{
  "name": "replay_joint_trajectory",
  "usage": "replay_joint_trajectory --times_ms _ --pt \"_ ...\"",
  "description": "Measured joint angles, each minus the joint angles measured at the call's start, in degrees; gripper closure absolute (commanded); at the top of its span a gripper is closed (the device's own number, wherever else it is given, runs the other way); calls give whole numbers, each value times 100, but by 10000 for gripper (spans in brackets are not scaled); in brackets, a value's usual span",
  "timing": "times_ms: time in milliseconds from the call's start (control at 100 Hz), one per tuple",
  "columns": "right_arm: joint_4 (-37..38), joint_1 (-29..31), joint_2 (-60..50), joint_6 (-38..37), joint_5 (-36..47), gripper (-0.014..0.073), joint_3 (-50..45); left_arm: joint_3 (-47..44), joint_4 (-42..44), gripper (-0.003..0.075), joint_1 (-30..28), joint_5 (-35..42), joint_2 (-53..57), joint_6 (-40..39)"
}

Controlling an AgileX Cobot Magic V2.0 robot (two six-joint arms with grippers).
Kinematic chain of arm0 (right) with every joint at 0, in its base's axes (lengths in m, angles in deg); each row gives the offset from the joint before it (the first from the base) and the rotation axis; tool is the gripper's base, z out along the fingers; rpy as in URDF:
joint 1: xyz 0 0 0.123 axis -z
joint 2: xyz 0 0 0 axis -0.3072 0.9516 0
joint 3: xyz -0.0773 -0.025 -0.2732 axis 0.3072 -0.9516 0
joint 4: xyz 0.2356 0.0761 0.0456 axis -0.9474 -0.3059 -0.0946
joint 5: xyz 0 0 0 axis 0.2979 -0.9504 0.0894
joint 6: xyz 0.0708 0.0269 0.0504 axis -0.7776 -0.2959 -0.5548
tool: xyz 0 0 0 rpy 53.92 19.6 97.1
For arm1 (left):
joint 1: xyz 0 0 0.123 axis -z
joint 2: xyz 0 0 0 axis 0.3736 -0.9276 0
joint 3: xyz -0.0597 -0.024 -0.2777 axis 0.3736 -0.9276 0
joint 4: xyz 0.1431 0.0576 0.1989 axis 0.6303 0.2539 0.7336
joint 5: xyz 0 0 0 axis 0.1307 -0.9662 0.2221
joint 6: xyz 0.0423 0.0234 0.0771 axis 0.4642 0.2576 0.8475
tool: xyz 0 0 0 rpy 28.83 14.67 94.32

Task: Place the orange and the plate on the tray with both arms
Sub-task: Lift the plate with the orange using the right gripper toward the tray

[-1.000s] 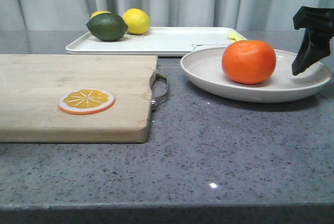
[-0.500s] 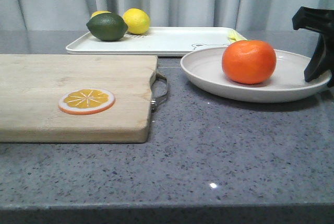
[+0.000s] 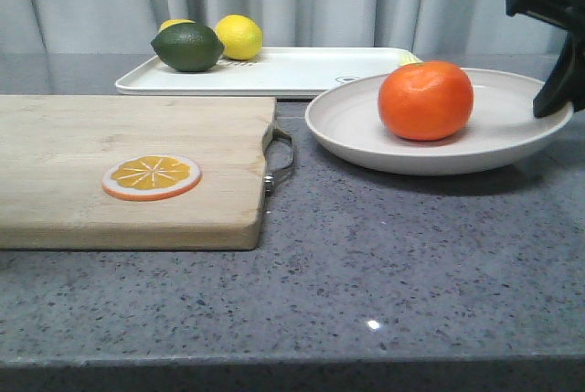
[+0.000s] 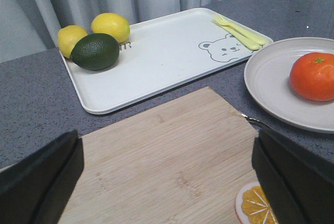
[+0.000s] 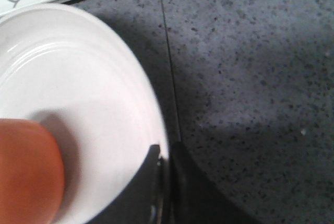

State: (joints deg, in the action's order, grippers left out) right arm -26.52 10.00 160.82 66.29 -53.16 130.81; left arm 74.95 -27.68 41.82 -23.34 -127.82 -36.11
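Note:
The orange [image 3: 426, 100] sits in the off-white plate [image 3: 347, 127] at the right of the table. My right gripper [image 3: 553, 104] is shut on the plate's right rim, one finger inside and one outside, and holds the plate slightly raised. The right wrist view shows the pinched rim [image 5: 166, 156], the plate [image 5: 78, 78] and the edge of the orange [image 5: 26, 172]. The white tray [image 3: 292, 72] with the bear mark lies just behind the plate. My left gripper [image 4: 167, 182] is open and empty above the cutting board, and is out of the front view.
A wooden cutting board [image 3: 119, 154] with an orange slice disc [image 3: 151, 176] fills the left. On the tray's far left stand a green lime [image 3: 187, 47] and two lemons [image 3: 239, 36]. A yellow fork [image 4: 240, 30] lies at the tray's right end. Curtains hang behind.
My right gripper has moved to the plate's right rim and shut on it. The plate with the orange has risen a little and shifted left. The left arm has not moved.

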Motion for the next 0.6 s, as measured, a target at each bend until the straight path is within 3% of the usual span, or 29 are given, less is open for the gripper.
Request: replay_joint_trajectory --times_ms 310,600 --pt "13 0 156 28 -641 659 1572 0 0 99 0 0 0 0" --pt "-277 0 1747 28 -972 659 3366 0 0 99 0 0 0 0"
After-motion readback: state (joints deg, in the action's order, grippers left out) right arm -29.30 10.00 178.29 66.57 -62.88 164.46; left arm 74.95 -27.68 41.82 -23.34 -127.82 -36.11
